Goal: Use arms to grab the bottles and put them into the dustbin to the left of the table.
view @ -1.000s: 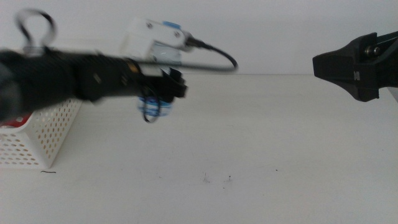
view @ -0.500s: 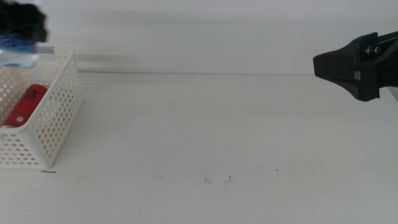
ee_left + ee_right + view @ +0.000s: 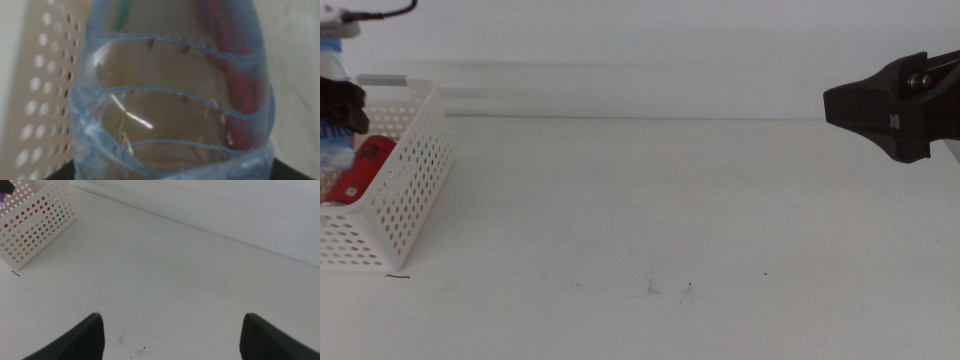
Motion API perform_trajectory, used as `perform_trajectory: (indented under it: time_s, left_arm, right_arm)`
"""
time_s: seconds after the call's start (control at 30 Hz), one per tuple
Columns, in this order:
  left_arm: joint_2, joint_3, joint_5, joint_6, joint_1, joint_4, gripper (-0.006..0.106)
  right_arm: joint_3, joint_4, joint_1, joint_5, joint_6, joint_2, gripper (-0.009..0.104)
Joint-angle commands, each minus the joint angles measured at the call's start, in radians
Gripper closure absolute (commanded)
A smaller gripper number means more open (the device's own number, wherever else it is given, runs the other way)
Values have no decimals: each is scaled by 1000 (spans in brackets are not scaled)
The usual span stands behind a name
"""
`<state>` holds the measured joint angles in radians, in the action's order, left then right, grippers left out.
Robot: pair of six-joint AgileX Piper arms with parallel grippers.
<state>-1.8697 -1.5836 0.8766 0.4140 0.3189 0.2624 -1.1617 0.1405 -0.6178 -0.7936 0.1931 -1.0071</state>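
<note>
lowered since before — left claw [image 3: 342, 105] gripping water bottle [image 3: 170, 100], over dustbin [image 3: 410, 190]

Lab-style test bench: plain white table [image 3: 670, 220], bare white wall [image 3: 620, 40], robot arm [image 3: 895, 105].

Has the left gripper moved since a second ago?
Yes. It was over mid-table right of the white basket; now the left gripper, shut on the clear water bottle, is above the basket.
</note>
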Motion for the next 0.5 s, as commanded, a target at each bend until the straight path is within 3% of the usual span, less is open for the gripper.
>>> perform_trajectory:
  time_s: [0.0, 0.2, 0.47]
  left_arm:
    - [-24, -15, -57, 1, 3, 27, 100]
    - [-109, -15, -62, 6, 3, 35, 81]
    - [-118, -15, -53, 9, -1, 14, 9]
  right_arm:
    - [-9, 7, -4, 7, -3, 4, 5]
    - [-9, 7, -4, 7, -3, 4, 5]
    - [-9, 7, -4, 7, -3, 4, 5]
